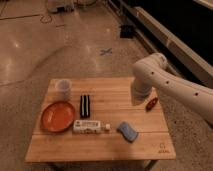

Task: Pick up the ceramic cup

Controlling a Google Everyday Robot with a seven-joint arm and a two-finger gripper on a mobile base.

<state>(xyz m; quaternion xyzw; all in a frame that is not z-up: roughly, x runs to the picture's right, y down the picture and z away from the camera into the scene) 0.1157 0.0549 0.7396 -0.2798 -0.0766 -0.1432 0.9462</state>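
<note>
The ceramic cup [62, 89] is small, whitish-grey and upright at the far left corner of the wooden table [107, 149]. It stands just behind the orange plate [57, 116]. My white arm reaches in from the right. My gripper [139, 98] is at the arm's low end, over the right half of the table. It is well to the right of the cup and apart from it.
A black ribbed object [85, 106] lies in the middle of the table. A white bottle [91, 126] lies in front of it. A blue sponge [127, 131] is front right, and a small red object [151, 103] lies beside the gripper. A dark ledge [170, 45] runs along the right.
</note>
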